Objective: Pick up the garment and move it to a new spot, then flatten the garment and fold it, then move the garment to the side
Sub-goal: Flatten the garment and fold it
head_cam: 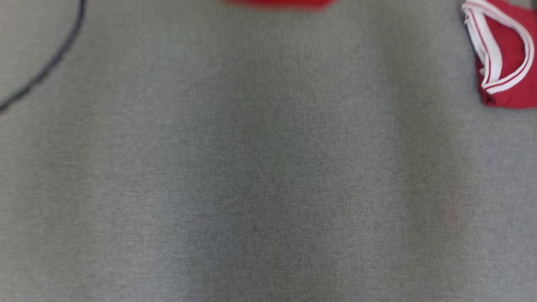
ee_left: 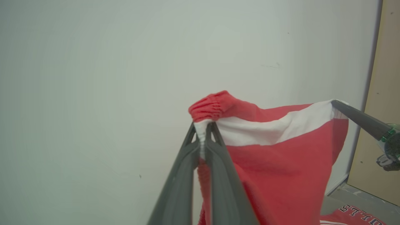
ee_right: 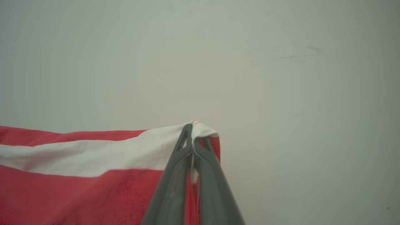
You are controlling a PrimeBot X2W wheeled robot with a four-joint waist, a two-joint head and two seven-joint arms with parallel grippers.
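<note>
- We see the garment (ee_left: 281, 162), red with a broad white band (ee_left: 275, 129), held up off the ground and stretched between the two grippers.
- The left gripper (ee_left: 204, 128) is clamped tight on one end of the garment's white band. Its dark fingers are pressed together with only the cloth between them, and a gathered red edge (ee_left: 212, 106) bunches just above the tips.
- The right gripper (ee_right: 192, 131) is closed just as firmly on the opposite end of that band, with a fold of white cloth pinched at its tips.
- Between the two grips the garment's top edge runs nearly taut, and the red body hangs down below it.
- A pale wall (ee_left: 93, 78) stands behind the garment.
- In the left wrist view a tan panel (ee_left: 381, 93) rises beyond the garment's right-gripper end.
- Below that same end lies lettered red fabric (ee_left: 353, 215), and we cannot tell whether it belongs to the garment.
- The head view looks down on a grey surface (head_cam: 251, 167). A blurred red strip (head_cam: 281, 3) sits at its far edge, which may be the garment's lower hem, though we cannot tell.
- A red piece with white trim (head_cam: 507, 58) lies to the right of that strip, and a dark cable (head_cam: 50, 63) curves well to its left.
</note>
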